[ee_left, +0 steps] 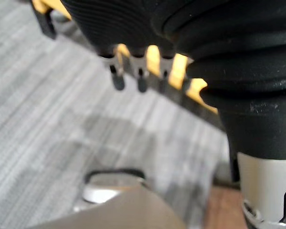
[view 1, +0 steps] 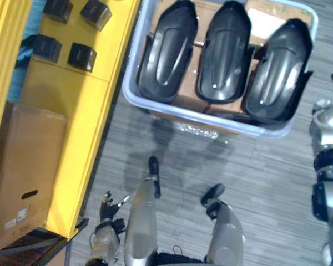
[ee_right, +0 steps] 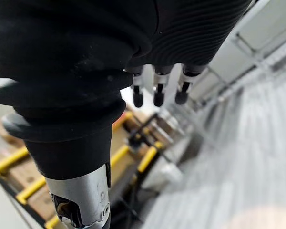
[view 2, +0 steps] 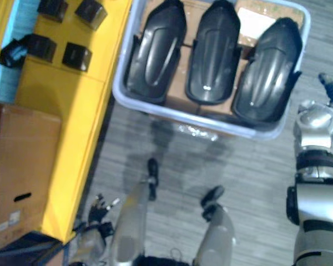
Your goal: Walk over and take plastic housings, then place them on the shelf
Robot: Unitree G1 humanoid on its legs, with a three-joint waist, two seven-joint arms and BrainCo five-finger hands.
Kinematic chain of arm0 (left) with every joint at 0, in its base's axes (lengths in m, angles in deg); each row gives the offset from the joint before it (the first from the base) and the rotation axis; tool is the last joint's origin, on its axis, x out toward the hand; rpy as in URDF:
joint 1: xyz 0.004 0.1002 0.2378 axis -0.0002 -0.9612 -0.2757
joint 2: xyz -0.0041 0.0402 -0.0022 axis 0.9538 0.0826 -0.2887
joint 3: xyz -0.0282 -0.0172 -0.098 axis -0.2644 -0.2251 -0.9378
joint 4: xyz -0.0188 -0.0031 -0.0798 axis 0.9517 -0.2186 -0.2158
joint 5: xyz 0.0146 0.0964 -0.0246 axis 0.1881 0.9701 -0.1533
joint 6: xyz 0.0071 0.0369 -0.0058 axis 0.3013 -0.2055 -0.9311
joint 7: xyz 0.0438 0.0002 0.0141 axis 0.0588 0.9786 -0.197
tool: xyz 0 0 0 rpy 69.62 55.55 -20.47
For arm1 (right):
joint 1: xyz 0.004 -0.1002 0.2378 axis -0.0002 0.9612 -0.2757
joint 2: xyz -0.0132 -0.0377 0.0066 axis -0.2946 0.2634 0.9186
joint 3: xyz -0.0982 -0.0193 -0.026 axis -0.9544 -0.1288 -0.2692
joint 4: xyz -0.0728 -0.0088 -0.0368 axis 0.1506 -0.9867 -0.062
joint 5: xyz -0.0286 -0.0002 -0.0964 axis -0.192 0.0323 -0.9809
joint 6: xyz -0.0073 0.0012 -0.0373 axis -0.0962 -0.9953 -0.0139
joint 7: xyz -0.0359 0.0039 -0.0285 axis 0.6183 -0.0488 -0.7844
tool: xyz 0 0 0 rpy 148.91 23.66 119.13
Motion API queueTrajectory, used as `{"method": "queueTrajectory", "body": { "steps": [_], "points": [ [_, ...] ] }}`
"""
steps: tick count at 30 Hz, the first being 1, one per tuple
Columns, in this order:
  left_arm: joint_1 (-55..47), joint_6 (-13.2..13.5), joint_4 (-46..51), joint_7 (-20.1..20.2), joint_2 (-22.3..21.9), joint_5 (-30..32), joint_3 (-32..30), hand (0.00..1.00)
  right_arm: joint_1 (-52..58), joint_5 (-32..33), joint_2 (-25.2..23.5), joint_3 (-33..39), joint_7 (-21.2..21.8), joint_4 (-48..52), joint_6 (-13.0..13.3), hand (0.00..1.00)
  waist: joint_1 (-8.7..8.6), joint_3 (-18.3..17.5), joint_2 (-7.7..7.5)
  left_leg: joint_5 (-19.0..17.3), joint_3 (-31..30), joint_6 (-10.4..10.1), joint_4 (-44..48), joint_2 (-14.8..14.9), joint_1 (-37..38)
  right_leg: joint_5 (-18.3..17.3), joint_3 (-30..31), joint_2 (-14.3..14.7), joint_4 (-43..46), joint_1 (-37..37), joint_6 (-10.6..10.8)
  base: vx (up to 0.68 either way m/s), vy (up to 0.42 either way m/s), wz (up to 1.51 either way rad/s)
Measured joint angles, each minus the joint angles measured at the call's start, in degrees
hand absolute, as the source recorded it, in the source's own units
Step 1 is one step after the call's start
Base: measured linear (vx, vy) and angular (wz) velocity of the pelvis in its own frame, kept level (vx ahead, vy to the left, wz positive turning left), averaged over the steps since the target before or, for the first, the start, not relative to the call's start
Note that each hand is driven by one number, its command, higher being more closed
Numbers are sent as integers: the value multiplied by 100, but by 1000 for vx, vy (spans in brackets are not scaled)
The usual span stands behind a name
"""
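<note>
Risk: The housings [view 1: 225,52] look smooth, curved and shiny, so a hand may slip and drop one on the floor. They sit close together, so lifting one may tug the next.
Look: Three long black plastic shells, rounded on top, with light glinting on them.
Where: In a row across the bin [view 1: 129,77], from its left wall to its right wall, on brown cardboard.
Bin: Pale blue, on the grey floor beside the shelf [view 1: 83,111].
Shelf: Yellow, with small black boxes [view 1: 80,55] and a cardboard box [view 1: 22,166].
Left hand [view 1: 105,206]: Low by the shelf's near corner, fingers spread, empty.
Right hand [ee_right: 158,93]: Fingers straight, empty.
</note>
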Motion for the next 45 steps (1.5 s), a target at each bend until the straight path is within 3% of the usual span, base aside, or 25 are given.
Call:
{"method": "queueTrajectory", "body": {
  "steps": [7,11,16,17,27,34,45],
  "points": [
    [-1,6,-85,127,-110,-50,28,0,-84,98,63,-127,214,-44,-150,0,119,-9,174,125,-85,23,-138,-105,-182,0,-122,-81,39,-166,0,8,-2,10],
    [-6,10,-165,291,-160,-51,65,0,-106,93,112,-200,305,-42,-333,0,224,4,272,133,-121,35,-139,-168,-220,0,-180,-136,48,-157,0,17,22,9],
    [-48,17,-165,339,-152,-53,143,0,-258,108,122,-315,330,-29,-595,0,238,7,329,139,-199,45,-96,-189,-389,1,-245,-138,49,-236,2,15,18,7],
    [-51,20,-167,341,-153,-53,143,0,-250,123,121,-309,325,-33,-701,100,238,8,331,138,-224,45,-71,-189,-408,1,-267,-135,51,-226,2,24,15,6],
    [-51,6,-173,342,-139,-58,164,0,-229,835,176,-224,637,-257,-1168,100,223,7,333,111,-286,78,37,-167,-410,-23,-317,-126,104,-154,-37,5,7,2],
    [-52,5,-170,331,-136,-55,179,0,-150,889,170,-151,951,-642,-1504,100,230,7,332,114,-281,78,37,-152,-366,-7,-313,-127,109,-110,-11,0,0,0],
    [-216,130,335,286,-130,-305,184,0,-80,294,100,-163,993,-755,-1507,100,196,3,319,145,-133,51,-175,-146,163,1,-272,-89,-29,321,0,9,1,-1]
  ]
}}
